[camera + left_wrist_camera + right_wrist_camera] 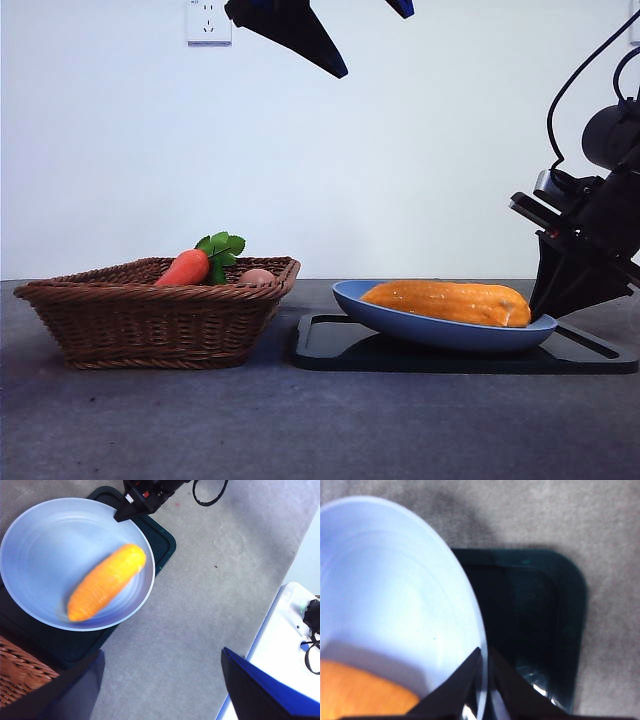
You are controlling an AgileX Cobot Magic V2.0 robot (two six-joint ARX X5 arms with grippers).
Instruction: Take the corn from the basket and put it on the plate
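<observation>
- The right gripper (482,680) sits low at the plate's (400,312) edge, its two jaws pressed on either side of the blue rim, so it is pinching the plate rather than the corn. My guess is that it steadies or tips the plate: in the front view the plate rests tilted, the side away from this gripper raised.
- Just inside that pinch, the corn (450,302) lies flat in the plate, one end close beside the jaws, the rest running away from them. It is out of the basket (150,325) and touched by neither gripper, so the placing looks done.
- Under the plate is a black tray (590,358), which the gripper's tips nearly meet.
- Beyond the plate's far side stands the basket, keeping a carrot (183,268).
- The left gripper (160,680) hangs high above, spread wide and empty, clear of the work.
</observation>
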